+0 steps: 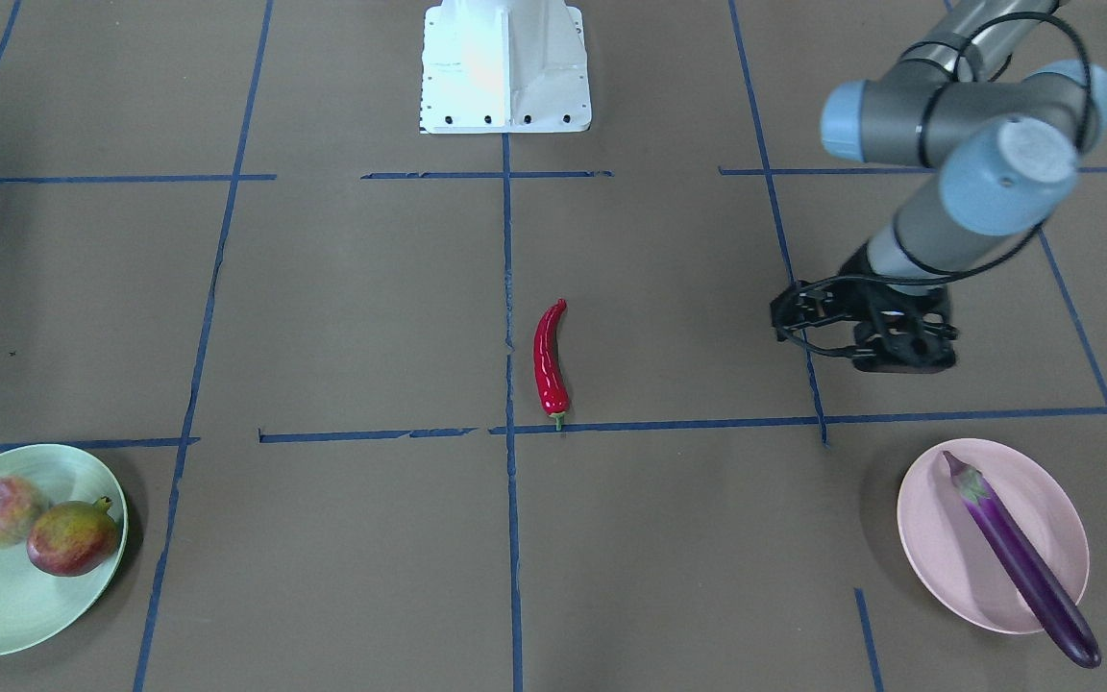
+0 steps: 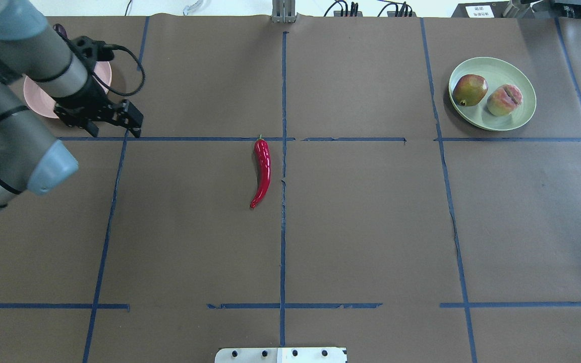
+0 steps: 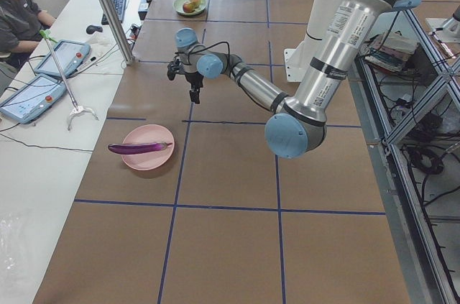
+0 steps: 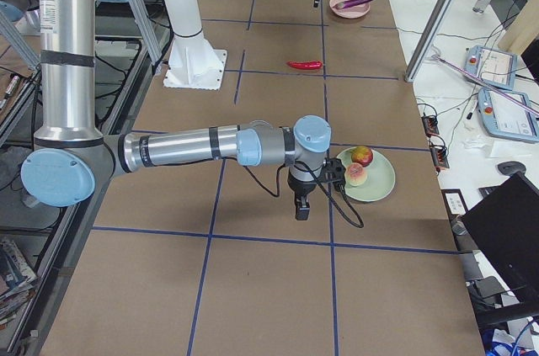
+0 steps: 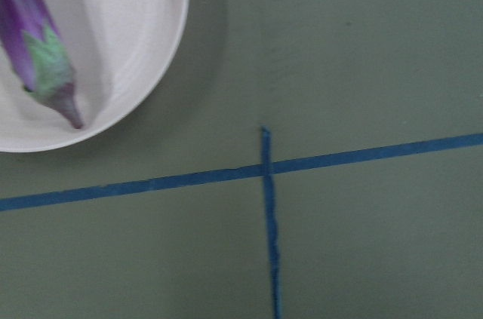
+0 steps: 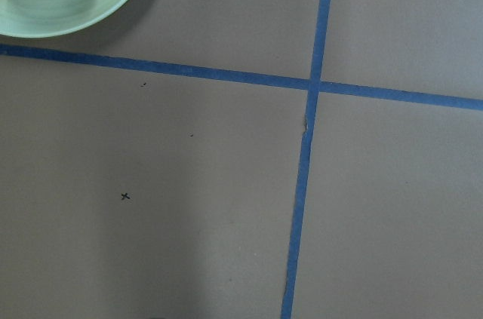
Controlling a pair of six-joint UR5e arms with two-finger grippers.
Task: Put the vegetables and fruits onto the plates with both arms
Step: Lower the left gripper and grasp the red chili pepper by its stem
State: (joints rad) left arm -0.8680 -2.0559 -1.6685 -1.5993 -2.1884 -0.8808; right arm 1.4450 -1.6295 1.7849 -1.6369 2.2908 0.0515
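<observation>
Plainly, over the desk (image 2: 371, 227) the left hand (image 2: 114, 130) hangs near the pink plate (image 1: 938, 538) carrying the eggplant (image 1: 1020, 557), seemingly spread and empty. The right hand (image 4: 301, 211), by the green plate (image 2: 497, 121), is also open and empty. The chili pepper (image 2: 264, 169) lies mid-desk, to the left hand's right, long axis running away from the robot; the left hand looks nearer.

Four fixed views, two wrist close-ups

Pink plate (image 2: 36, 101) — partly behind left arm (image 2: 13, 136)
</observation>
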